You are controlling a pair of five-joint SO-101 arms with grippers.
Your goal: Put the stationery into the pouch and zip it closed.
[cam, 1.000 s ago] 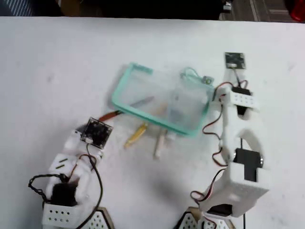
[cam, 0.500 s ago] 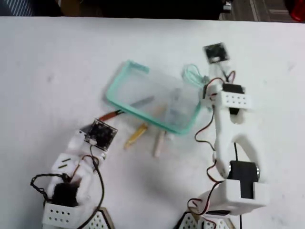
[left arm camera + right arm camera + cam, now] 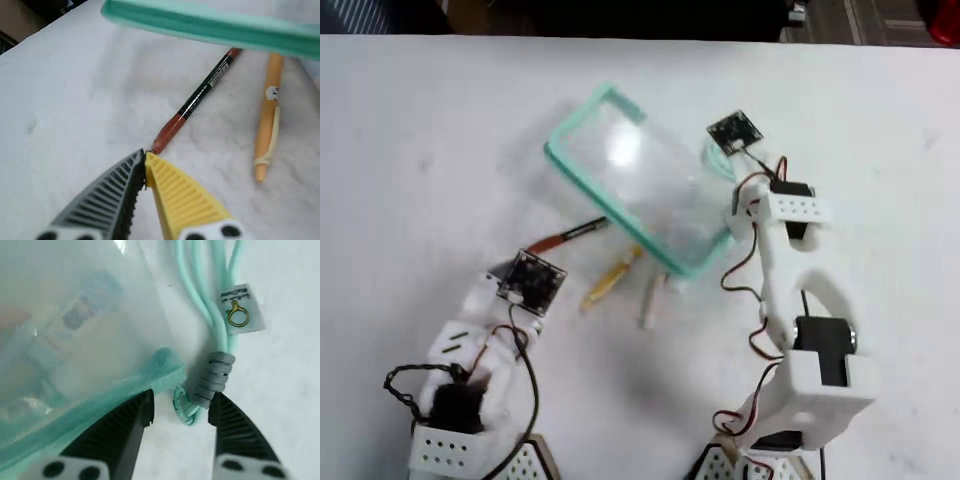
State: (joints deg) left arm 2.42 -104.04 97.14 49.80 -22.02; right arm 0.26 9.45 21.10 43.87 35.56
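- Clear pouch with mint edging lies slantwise mid-desk, nearer the far edge. Blurred items show through its wall.
- Right gripper at the pouch's right-hand corner. Jaws partly open, straddling the mint zip ring and the grey wrap on the cord. No firm pinch visible.
- Three pens outside on the white desk, just nearside of the pouch: dark pen, orange pen, pale pen.
- Left gripper has its jaws pressed together, holding nothing, tips right at the dark pen's red-brown end.
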